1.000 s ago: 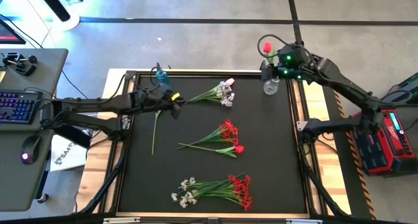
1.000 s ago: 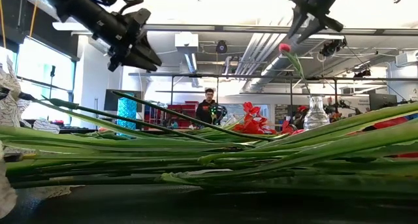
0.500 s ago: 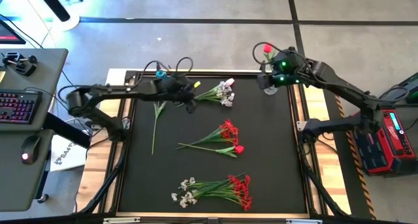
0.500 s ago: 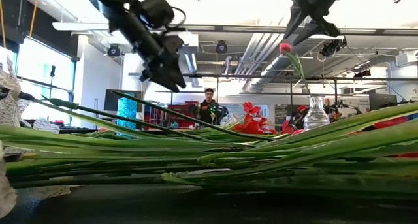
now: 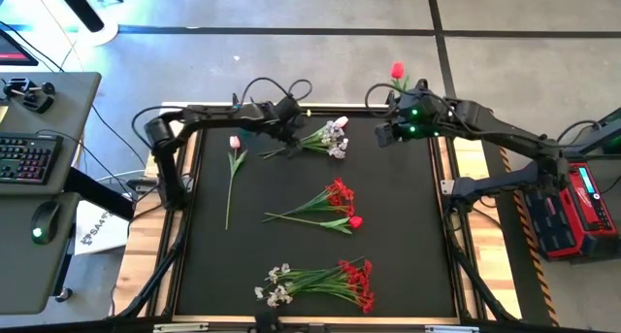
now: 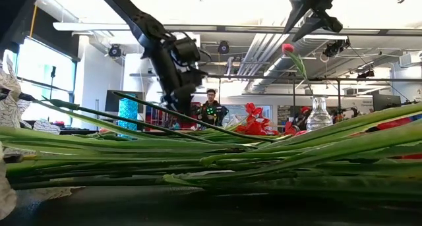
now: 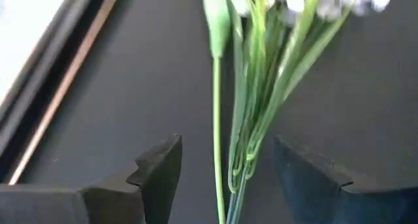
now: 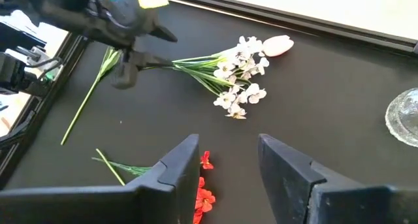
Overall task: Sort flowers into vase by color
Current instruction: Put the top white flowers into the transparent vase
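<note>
White spray's stems (image 7: 245,152) between left gripper's (image 7: 225,175) spread fingers; right gripper's (image 8: 228,162) fingers parted.

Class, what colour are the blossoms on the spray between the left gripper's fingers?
White blossoms, clearest in the right wrist view.

white blossoms (image 5: 335,139), red blooms (image 5: 340,195), black mat (image 5: 408,236)

Black counter (image 5: 408,236); lying on it: pink tulip (image 5: 231,175) at left; white spray (image 5: 325,137) with a pale tulip at the far edge; red bunch (image 5: 325,206) in the middle; white and red bunches (image 5: 325,281) together at the near edge; glass vase (image 8: 405,116) standing at the far right corner.
</note>
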You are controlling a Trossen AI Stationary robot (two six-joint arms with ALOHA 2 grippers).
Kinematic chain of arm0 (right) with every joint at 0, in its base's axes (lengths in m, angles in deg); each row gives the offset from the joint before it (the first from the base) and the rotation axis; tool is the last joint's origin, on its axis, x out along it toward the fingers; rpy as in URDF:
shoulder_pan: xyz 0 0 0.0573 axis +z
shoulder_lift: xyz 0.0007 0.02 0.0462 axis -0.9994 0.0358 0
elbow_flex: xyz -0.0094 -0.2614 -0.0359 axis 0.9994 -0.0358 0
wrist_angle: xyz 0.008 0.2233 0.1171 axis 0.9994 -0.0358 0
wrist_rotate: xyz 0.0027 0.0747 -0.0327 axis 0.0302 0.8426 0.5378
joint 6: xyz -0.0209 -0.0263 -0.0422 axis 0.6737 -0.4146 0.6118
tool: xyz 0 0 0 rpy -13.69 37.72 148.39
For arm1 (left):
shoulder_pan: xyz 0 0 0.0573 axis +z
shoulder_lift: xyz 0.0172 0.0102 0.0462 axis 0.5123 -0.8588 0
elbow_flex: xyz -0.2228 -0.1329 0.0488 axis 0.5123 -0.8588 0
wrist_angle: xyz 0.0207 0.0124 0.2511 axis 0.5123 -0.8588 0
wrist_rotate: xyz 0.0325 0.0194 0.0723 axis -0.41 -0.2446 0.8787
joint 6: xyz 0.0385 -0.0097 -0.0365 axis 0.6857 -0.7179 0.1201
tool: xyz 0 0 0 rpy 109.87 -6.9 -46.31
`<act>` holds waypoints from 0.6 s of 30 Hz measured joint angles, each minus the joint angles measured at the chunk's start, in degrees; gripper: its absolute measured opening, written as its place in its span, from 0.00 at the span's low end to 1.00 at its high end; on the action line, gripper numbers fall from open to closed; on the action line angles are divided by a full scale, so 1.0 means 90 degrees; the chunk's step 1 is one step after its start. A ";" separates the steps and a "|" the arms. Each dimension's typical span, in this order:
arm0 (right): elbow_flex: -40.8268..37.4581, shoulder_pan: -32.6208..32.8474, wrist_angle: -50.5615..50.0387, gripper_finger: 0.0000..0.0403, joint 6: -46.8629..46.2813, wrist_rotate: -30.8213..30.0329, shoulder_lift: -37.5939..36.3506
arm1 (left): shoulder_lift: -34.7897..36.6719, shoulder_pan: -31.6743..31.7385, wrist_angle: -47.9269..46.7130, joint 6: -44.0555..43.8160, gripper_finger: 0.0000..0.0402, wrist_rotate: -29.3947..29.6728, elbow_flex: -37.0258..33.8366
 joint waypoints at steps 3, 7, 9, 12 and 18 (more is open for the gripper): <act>0.0000 0.0033 0.0000 0.35 0.0001 -0.0001 0.0000 | -0.0207 -0.0041 -0.0013 0.0403 0.52 -0.0212 0.0043; 0.0000 0.0033 -0.0002 0.35 -0.0010 -0.0004 0.0000 | -0.0357 -0.0092 0.0019 0.0654 0.49 -0.0139 0.0043; 0.0000 0.0033 -0.0002 0.35 -0.0045 -0.0004 0.0000 | -0.0364 -0.0090 0.0046 0.0760 0.48 -0.0105 0.0027; 0.0000 0.0033 -0.0002 0.35 -0.0045 -0.0038 0.0000 | -0.0358 -0.0082 0.0190 0.0894 0.43 -0.0050 -0.0002; 0.0000 0.0033 -0.0002 0.35 -0.0047 -0.0122 0.0000 | -0.0359 0.0019 0.0362 0.1139 0.29 -0.0070 -0.0005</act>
